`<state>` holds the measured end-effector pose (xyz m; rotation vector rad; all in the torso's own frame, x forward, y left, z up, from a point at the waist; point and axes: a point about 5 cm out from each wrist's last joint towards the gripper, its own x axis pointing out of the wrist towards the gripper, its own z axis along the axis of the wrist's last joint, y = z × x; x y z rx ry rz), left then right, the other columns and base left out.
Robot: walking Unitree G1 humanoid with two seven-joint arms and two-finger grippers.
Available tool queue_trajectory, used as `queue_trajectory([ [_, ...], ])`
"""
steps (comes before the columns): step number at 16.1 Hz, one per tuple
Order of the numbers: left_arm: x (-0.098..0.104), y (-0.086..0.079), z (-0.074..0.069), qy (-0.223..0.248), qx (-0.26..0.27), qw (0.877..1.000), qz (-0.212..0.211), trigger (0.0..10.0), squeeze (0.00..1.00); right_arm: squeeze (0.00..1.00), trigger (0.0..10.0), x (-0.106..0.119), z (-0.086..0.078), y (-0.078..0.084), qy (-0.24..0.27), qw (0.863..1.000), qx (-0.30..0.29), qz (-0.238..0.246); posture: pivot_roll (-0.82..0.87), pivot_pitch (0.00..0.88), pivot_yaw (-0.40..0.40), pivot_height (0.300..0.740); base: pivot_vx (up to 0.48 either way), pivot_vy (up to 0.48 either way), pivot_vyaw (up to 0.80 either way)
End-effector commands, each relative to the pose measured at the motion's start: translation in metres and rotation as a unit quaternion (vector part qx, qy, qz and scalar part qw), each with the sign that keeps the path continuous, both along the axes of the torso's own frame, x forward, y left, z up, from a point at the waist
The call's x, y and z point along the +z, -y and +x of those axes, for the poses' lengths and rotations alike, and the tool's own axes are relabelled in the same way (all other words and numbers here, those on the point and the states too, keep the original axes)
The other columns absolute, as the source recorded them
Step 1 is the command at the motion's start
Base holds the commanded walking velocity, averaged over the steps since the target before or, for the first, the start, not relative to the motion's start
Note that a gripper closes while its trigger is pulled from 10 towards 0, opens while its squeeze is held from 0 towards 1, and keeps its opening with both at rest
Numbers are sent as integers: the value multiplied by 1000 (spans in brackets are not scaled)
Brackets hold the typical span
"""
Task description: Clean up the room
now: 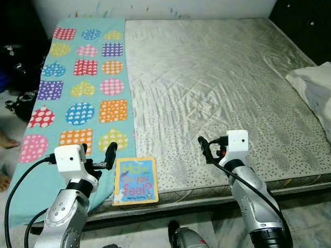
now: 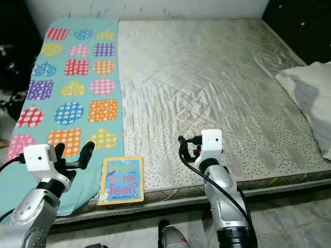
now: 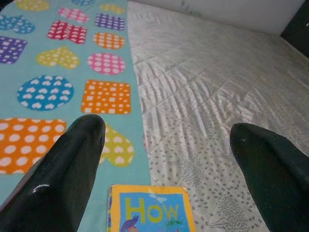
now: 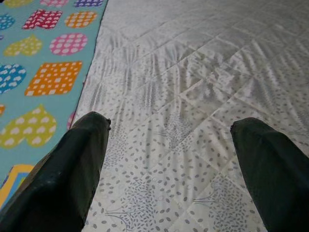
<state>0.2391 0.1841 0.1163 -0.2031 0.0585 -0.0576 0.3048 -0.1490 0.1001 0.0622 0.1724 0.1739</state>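
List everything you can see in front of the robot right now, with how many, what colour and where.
Book: one, yellow border with blue cover, on the mattress's near edge, partly on the blanket.
Blanket: one, teal with colourful hearts and circles, along the mattress's left side.
Mattress: one, grey-beige quilted, fills the middle.
Pillow: one, white, at the mattress's right edge.
Bare foot: a person's, on the floor at far left.
Dark clutter: black, left of the bed; items unclear.
Left gripper: black fingers open, beside the book.
Right gripper: black fingers open, over the mattress's near part.
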Motion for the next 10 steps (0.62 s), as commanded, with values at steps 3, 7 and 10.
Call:
queue_trajectory([
  [3, -4, -2, -2, -13, 5, 1000, 3, 10000, 0, 0, 10000, -3, -2, 1, -6, 1000, 2, 1, 36, 220, -26, 690, 0, 0, 0],
  [7, -4, -3, -2, -13, 6, 1000, 3, 10000, 0, 0, 10000, -3, -2, 1, -7, 1000, 4, 1, 36, 220, -26, 640, 0, 0, 0],
  [10, -4, -3, -2, -11, 12, 1000, 3, 10000, 0, 0, 10000, -4, -1, 1, -6, 1000, 8, -1, 34, 212, -25, 625, 0, 0, 0],
])
